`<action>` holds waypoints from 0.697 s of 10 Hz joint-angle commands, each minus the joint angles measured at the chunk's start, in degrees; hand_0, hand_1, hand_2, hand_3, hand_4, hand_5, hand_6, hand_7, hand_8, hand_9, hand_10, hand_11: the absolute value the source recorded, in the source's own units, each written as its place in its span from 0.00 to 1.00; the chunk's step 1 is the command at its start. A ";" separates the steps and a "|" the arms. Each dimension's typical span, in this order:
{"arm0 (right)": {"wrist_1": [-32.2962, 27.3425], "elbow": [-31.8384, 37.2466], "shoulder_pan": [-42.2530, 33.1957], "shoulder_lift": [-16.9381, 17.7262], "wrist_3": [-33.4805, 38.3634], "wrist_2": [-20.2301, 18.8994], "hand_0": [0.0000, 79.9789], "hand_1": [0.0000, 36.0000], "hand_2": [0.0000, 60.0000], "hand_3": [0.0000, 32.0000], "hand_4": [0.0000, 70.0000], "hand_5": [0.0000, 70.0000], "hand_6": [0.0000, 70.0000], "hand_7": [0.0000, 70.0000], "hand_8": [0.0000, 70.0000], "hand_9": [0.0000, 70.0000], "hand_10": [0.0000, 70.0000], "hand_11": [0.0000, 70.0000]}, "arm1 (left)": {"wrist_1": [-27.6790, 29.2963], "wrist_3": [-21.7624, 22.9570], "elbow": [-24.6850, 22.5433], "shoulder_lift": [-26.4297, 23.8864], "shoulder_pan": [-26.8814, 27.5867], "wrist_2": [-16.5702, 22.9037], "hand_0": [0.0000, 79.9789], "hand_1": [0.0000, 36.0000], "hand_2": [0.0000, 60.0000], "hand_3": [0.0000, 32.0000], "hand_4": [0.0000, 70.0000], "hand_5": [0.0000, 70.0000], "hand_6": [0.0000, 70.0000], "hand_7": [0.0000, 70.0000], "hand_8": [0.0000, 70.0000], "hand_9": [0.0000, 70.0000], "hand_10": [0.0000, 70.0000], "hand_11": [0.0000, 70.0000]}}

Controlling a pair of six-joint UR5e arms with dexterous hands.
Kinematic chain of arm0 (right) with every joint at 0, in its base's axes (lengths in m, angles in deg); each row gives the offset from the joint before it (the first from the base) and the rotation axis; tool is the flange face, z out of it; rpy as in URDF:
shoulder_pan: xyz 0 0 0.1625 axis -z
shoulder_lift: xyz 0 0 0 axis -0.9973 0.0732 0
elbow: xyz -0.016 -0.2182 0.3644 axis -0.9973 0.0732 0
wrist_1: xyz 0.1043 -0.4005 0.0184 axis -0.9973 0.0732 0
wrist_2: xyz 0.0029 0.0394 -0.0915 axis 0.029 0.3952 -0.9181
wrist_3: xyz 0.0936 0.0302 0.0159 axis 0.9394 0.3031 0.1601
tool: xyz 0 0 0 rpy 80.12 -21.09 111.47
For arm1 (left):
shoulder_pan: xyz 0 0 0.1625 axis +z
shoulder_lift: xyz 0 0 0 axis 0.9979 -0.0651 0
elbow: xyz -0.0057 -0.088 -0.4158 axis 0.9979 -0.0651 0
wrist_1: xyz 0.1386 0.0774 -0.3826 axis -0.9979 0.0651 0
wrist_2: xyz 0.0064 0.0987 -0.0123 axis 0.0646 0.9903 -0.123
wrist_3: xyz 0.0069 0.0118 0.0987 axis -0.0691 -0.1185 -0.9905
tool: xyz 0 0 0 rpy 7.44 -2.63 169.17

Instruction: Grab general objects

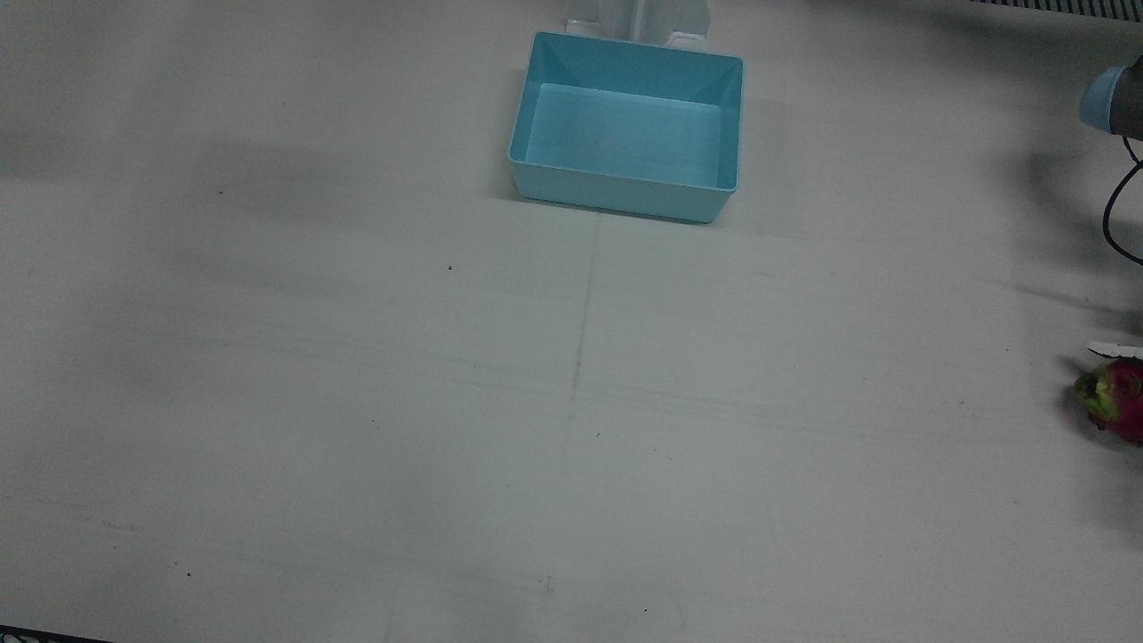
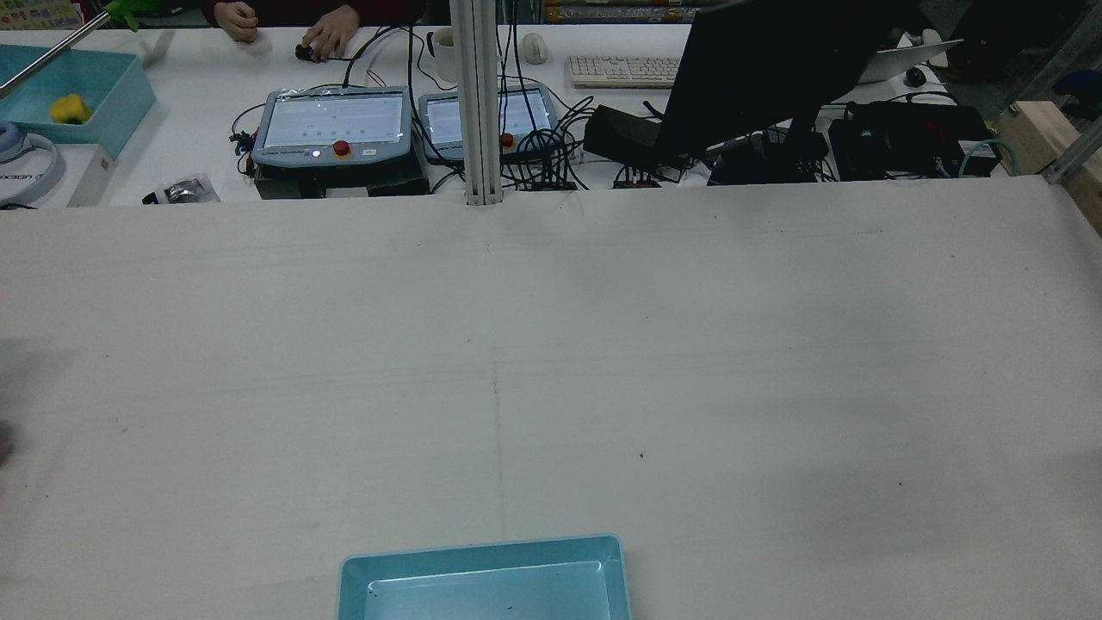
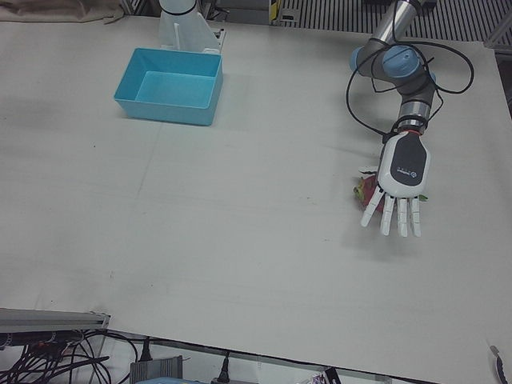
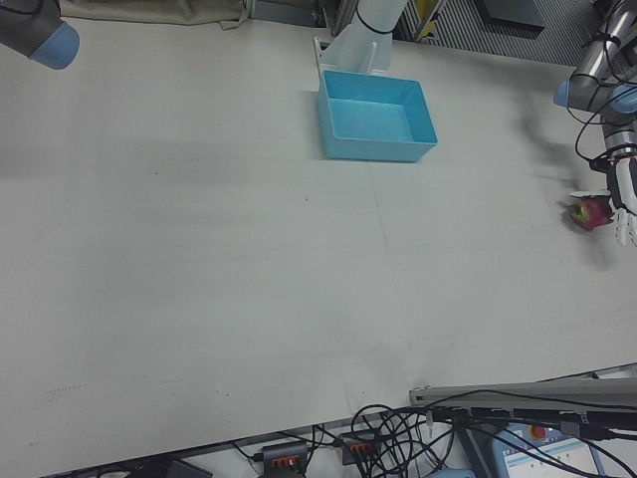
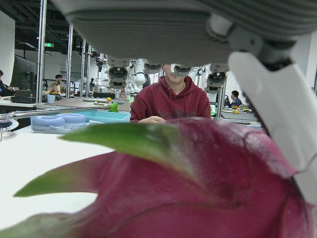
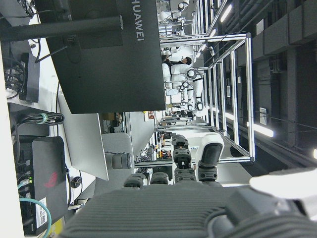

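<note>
A magenta dragon fruit (image 3: 365,190) with green scales lies on the white table near the edge on my left arm's side, also seen in the front view (image 1: 1116,400) and the right-front view (image 4: 592,211). My left hand (image 3: 400,178) hovers just above it, palm down, open, with its fingers (image 3: 402,216) straight and spread past the fruit. In the left hand view the dragon fruit (image 5: 198,188) fills the lower frame right under the palm. My right hand (image 6: 173,198) shows only in its own view, open and holding nothing, away from the fruit.
An empty light-blue bin (image 1: 625,192) stands near the pedestals at the table's middle (image 3: 164,112). Teach pendants (image 2: 331,125), a monitor (image 2: 758,69) and cables line the far bench. A seated person in a red hoodie (image 5: 171,101) faces the table.
</note>
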 commanded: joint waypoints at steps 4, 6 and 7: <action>0.00 -0.09 -0.06 -0.08 0.00 0.00 0.00 0.00 0.00 0.00 0.00 0.00 0.00 0.00 0.00 0.00 0.00 0.00 | -1.87 -0.14 -0.98 1.57 -0.22 0.00 0.91 0.56 0.00 0.00 0.00 0.00 0.00 0.00 0.01 0.00 0.00 0.00; 0.00 -0.09 -0.06 0.00 0.00 0.00 0.00 0.00 0.00 0.00 0.00 0.00 0.00 0.00 0.00 0.00 0.00 0.00 | -1.96 -0.13 -1.16 2.20 -0.13 0.09 0.91 0.53 0.00 0.00 0.00 0.00 0.00 0.00 0.01 0.00 0.00 0.00; 0.00 0.00 0.03 0.00 0.00 0.00 0.00 0.00 0.00 0.00 0.00 0.00 0.00 0.00 0.00 0.00 0.00 0.00 | -1.96 -0.22 -0.99 2.28 0.04 -0.08 0.89 0.48 0.00 0.00 0.00 0.00 0.00 0.00 0.01 0.00 0.00 0.00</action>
